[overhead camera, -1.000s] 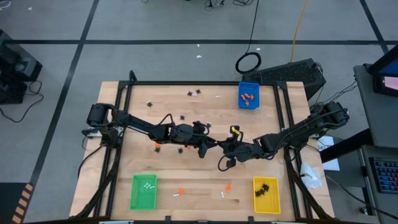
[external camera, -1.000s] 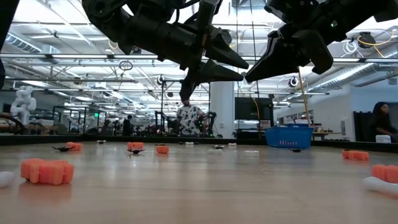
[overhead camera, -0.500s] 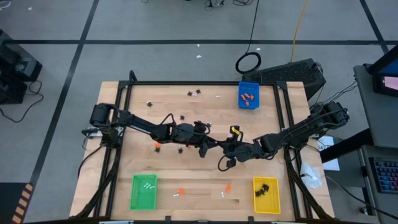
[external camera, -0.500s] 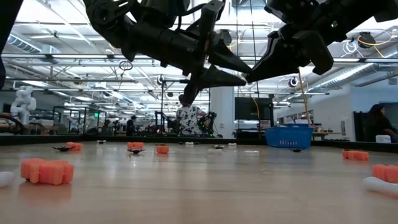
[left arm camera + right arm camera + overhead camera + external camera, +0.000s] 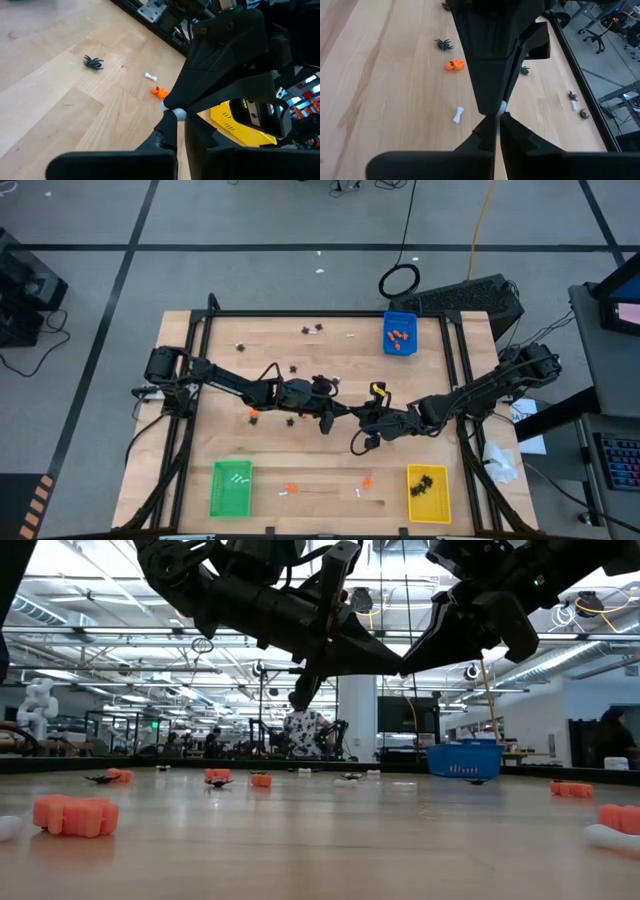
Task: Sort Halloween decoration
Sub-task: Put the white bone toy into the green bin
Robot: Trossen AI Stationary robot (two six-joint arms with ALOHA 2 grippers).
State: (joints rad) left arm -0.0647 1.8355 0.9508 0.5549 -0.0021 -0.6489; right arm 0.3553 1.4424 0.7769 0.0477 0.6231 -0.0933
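We see a small white bone-like stick (image 5: 180, 114) pinched end to end between the two pincers above mid-surface, its long axis running along the line from one tip to the other. Only a rounded white end shows. Our left pincer (image 5: 176, 125) is closed on one end and our right pincer (image 5: 498, 121) closed on the other, tips meeting. An orange lump (image 5: 455, 64) lies on the surface (image 5: 330, 455) below

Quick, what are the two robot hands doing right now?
Left gripper: shut on the white bone.
Right gripper: shut on the same white bone, tip to tip.
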